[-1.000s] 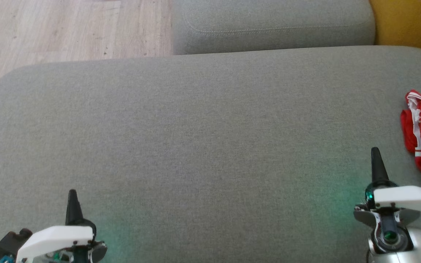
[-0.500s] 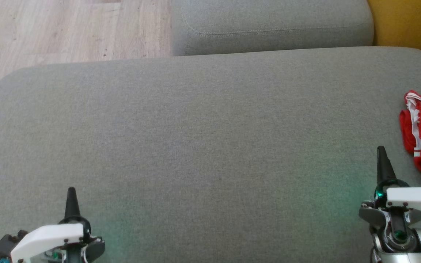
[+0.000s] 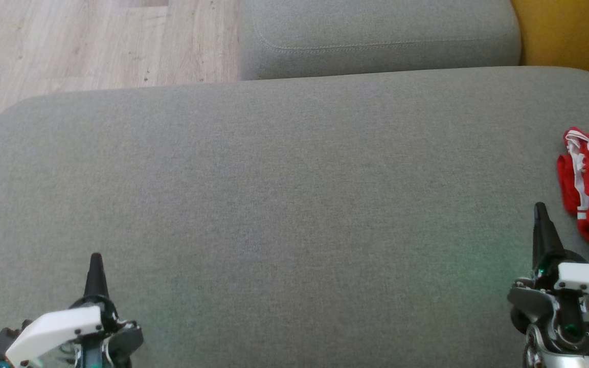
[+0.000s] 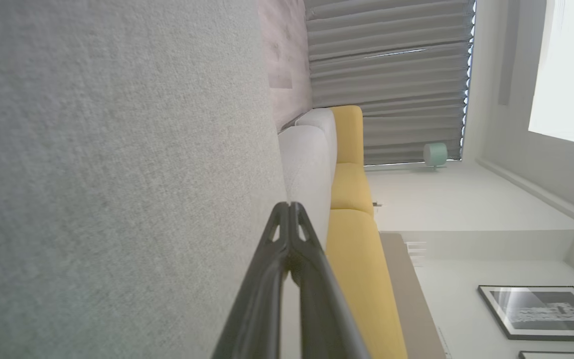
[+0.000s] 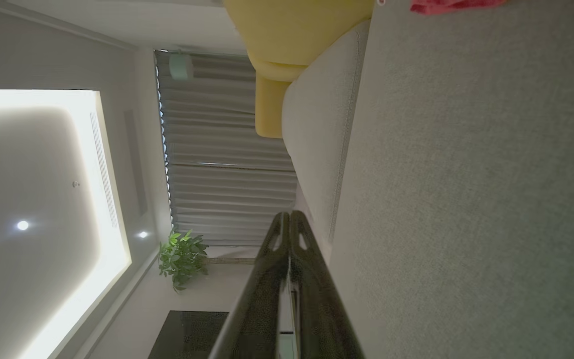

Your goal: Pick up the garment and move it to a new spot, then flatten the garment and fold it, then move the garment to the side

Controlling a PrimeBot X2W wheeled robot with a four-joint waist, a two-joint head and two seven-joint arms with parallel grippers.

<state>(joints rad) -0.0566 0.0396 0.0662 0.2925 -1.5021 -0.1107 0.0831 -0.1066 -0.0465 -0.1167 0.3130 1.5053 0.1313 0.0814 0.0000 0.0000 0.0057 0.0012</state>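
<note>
My left gripper (image 3: 95,257) reads as a slim black cone rising from a white plastic cover (image 3: 54,329) dotted with small dark screws. My right gripper (image 3: 540,206) matches it, its white shell (image 3: 588,276) sitting over a grey metal wrist (image 3: 529,301) with a green light (image 3: 571,329). Up close, the dark fingers (image 5: 262,299) look finely speckled, with small triangular cut-outs near the tips.
</note>
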